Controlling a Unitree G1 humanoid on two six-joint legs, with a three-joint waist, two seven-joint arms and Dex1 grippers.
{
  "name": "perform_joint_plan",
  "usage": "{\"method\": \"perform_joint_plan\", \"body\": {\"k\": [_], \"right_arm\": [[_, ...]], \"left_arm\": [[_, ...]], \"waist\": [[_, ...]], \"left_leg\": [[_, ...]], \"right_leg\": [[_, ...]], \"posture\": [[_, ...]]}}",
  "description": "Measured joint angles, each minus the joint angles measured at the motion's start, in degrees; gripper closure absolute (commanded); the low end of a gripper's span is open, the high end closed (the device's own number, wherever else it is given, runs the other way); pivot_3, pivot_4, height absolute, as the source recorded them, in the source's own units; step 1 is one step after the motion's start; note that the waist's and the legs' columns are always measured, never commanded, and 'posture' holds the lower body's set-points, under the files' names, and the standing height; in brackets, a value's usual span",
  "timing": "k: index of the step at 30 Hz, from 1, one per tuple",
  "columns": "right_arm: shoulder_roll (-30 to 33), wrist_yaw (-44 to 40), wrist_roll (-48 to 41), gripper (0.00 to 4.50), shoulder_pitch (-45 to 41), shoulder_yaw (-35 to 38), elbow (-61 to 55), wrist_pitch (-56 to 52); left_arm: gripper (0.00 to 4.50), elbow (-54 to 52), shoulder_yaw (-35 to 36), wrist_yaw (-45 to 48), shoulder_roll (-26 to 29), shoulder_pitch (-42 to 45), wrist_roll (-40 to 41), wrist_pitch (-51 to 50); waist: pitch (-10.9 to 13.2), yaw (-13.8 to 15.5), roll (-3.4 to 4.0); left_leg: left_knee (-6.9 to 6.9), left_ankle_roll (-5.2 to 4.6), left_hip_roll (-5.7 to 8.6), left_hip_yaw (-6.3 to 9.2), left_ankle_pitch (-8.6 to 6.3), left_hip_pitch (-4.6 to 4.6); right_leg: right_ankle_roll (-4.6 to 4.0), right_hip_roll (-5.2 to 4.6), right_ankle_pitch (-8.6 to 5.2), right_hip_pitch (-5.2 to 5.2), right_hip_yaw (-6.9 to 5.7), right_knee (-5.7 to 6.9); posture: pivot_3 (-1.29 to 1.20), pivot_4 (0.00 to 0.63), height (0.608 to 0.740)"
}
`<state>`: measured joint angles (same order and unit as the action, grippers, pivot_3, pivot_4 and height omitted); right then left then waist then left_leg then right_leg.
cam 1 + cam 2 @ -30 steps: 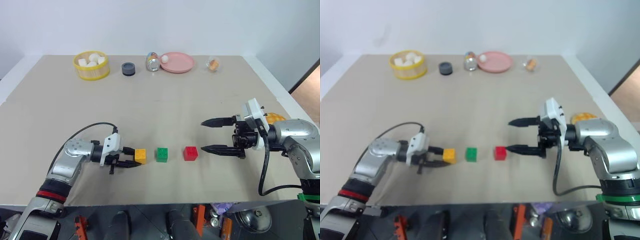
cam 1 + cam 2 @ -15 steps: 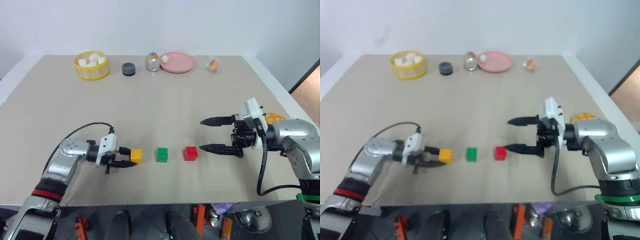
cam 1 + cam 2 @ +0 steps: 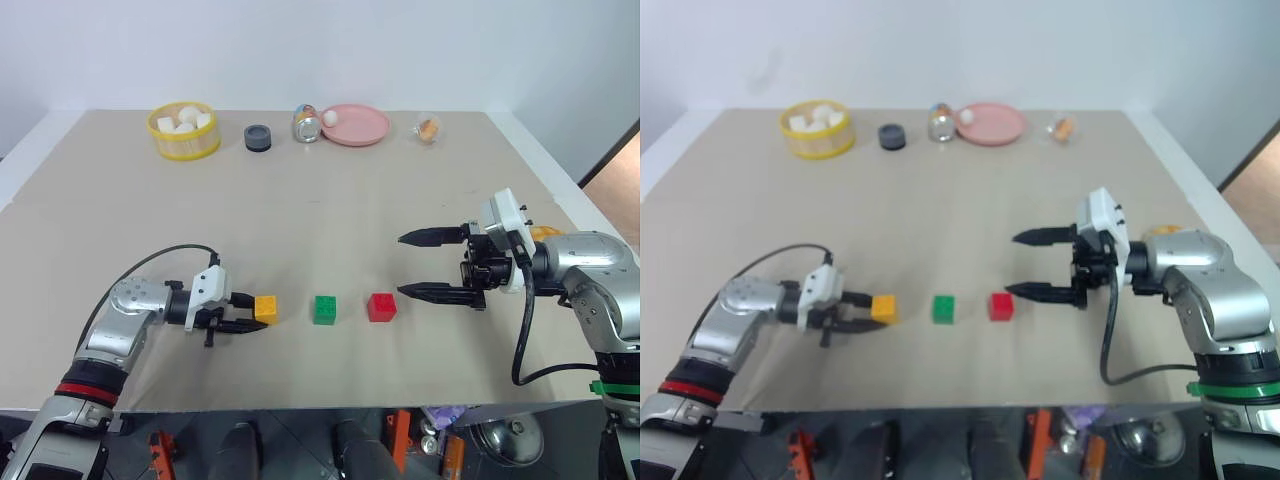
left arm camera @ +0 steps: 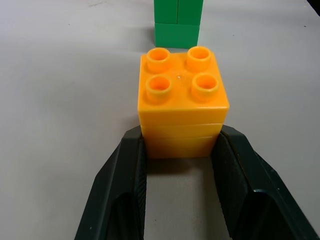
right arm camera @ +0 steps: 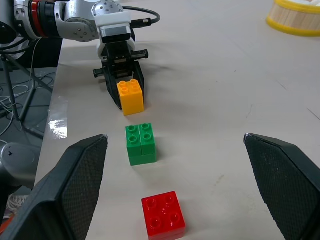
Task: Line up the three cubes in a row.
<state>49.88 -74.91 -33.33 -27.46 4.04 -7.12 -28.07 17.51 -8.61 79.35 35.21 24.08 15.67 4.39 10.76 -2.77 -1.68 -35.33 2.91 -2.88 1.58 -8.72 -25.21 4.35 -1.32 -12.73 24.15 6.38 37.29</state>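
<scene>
Three studded cubes lie in a line on the tan table: yellow-orange cube (image 3: pixel 265 308), green cube (image 3: pixel 324 309) and red cube (image 3: pixel 381 306). My left gripper (image 3: pixel 252 312) lies low on the table at the line's left end, shut on the yellow-orange cube (image 4: pixel 182 100). Its fingers (image 4: pixel 125 190) press the cube's near sides, and the green cube (image 4: pixel 178 22) lies just beyond. My right gripper (image 3: pixel 400 266) hovers wide open just right of the red cube, holding nothing. In the right wrist view the red cube (image 5: pixel 163 215) is nearest, then the green cube (image 5: pixel 140 144) and the yellow-orange cube (image 5: pixel 130 96).
Along the far edge stand a yellow basket (image 3: pixel 184 146) of white lumps, a dark puck (image 3: pixel 257 138), a can (image 3: pixel 305 124), a pink plate (image 3: pixel 360 128) with a white ball and a small clear cup (image 3: pixel 428 128). A golden bun (image 3: pixel 545 236) lies behind my right arm.
My left gripper has slid a little to the left with the yellow-orange cube, widening its gap to the green cube. The green and red cubes have stayed put, while the right gripper has shifted slightly.
</scene>
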Motion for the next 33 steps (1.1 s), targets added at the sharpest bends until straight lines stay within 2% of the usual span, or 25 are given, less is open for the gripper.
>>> {"method": "perform_joint_plan", "body": {"k": [10,12,13,18,19,28,33], "right_arm": [[0.0,0.22,0.05,0.0,0.01,0.0,0.04,0.15],[0.0,0.28,0.05,0.0,0.01,0.0,0.04,0.15],[0.0,0.29,0.05,0.0,0.01,0.0,0.04,0.15],[0.0,0.37,0.05,0.0,0.01,0.0,0.04,0.15],[0.0,0.38,0.05,0.0,0.01,0.0,0.04,0.17],[-0.02,0.33,0.05,0.0,-0.59,0.0,0.41,0.21],[-0.02,0.19,0.06,0.0,-0.7,-0.04,1.52,0.23]], "left_arm": [[3.22,-0.15,-0.04,1.27,-0.18,-0.01,0.16,-0.5],[2.18,-0.1,-0.04,1.82,-0.19,0.0,0.19,-0.5],[1.98,-0.06,-0.07,2.25,-0.19,0.0,0.2,-0.53],[0.17,0.08,-0.27,3.01,-0.84,0.0,0.33,-0.24],[0.05,0.22,-0.27,2.53,-1.09,0.0,0.09,0.28],[0.05,1.21,2.46,-1.95,-0.9,0.05,0.23,1.49],[0.05,-4.2,8.96,-6.93,1.8,-5.02,3.59,-2.71]], "waist": [[0.0,0.01,0.0],[0.0,0.01,0.0],[0.0,0.01,0.0],[0.0,0.07,0.0],[0.0,0.11,0.0],[0.0,0.06,0.0],[0.0,-0.15,0.0]], "left_leg": [[0.0,0.0,0.0,0.0,0.0,0.0],[0.0,0.0,0.0,-0.01,0.0,0.0],[0.0,0.0,0.0,-0.01,0.0,0.0],[-0.04,-0.01,0.0,0.01,0.01,0.01],[-0.06,-0.02,0.0,0.01,0.01,0.01],[-0.06,-0.04,-0.02,0.0,0.03,0.0],[0.06,-0.04,-0.1,-0.06,0.0,0.0]], "right_leg": [[0.0,0.0,-0.01,0.0,0.0,0.0],[0.0,0.0,-0.01,0.0,0.0,0.0],[0.0,0.0,-0.01,0.0,0.0,0.0],[0.0,0.0,0.03,-0.04,0.0,0.0],[0.0,0.0,0.03,-0.05,0.0,0.0],[-0.02,0.0,0.1,-0.01,-0.01,0.0],[-0.07,0.02,0.02,0.07,-0.01,0.0]], "posture": [[0.0,0.15,0.74],[0.0,0.15,0.74],[0.0,0.15,0.74],[0.0,0.15,0.74],[0.0,0.15,0.74],[0.0,0.15,0.74],[0.0,0.15,0.74]]}}
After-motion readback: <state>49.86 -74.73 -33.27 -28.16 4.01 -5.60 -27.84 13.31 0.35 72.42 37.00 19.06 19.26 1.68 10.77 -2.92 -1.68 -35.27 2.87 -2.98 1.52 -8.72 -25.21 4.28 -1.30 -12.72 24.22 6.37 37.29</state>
